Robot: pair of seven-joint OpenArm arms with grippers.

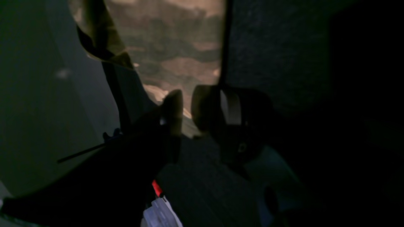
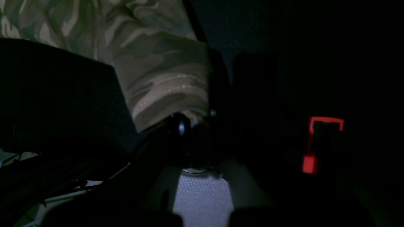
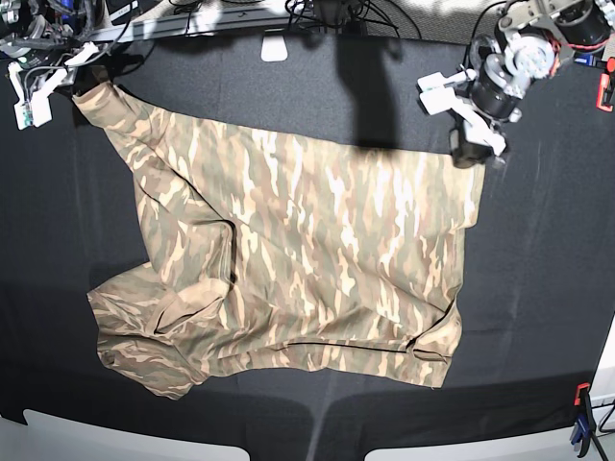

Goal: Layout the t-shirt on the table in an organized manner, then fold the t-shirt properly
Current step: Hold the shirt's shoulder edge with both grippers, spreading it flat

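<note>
The table [image 3: 58,288], draped in matte black cloth, fills the base view, and the camouflage t-shirt [image 3: 317,250] lies spread over its middle, most of its body flat but not yet squared. The shirt's far left corner runs out as a stretched sleeve toward the table's far left edge, where the right gripper [image 3: 85,82] is clamped on it; the right wrist view shows the printed cloth running straight into the closed jaws, apparently an anchor to keep the fabric taut. At the shirt's far right corner the left gripper [image 3: 471,144] hangs with its jaws parted; the left wrist view shows a gap between the two fingers [image 1: 172,107] with the shirt edge beyond them and nothing held, which reads as a release or a regrip. The near left part of the shirt is bunched, a sleeve folded over in a rumpled mound, and the near hem curls near its right end; these look like the main obstacles to a tidy layout before any folding. Red-and-blue clamps [image 3: 581,427] sit at the table's right edge, well apart from the shirt, and cables [image 3: 327,12] crowd the far edge.
</note>
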